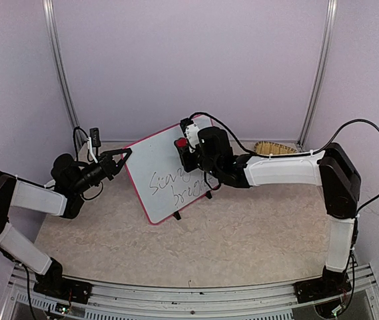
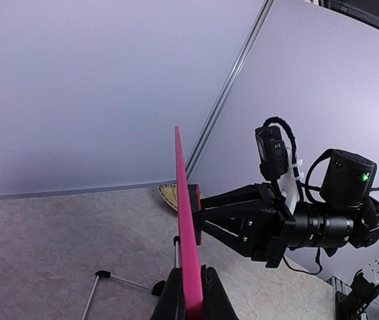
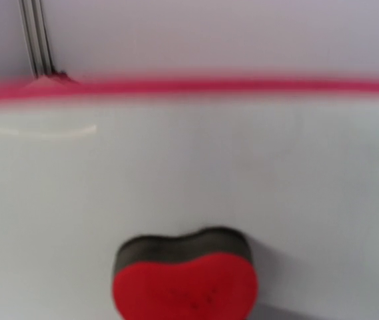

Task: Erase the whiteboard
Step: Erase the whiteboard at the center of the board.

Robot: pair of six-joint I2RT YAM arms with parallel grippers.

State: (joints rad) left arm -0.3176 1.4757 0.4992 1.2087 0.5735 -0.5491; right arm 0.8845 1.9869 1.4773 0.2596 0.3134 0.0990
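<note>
Left gripper (image 1: 122, 159) — black jaws pinched tight on left edge of rectangular white whiteboard with pink-red frame (image 1: 162, 170); frame runs edge-on between its fingers in left wrist view. Whiteboard stands tilted mid-table on speckled beige tabletop (image 1: 256, 227), small black feet (image 1: 177, 215) at near edge, dark marker scrawl (image 1: 176, 187) on near half. Red heart-shaped eraser with dark felt pad (image 3: 184, 287) presses on board's far right part — clamped in right gripper (image 1: 184, 145). Woven straw basket (image 1: 274, 147) far right, by wall.

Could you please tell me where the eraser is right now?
In the top view, the eraser is held in the right gripper against the whiteboard, near its far right corner, beyond the scrawl.
</note>
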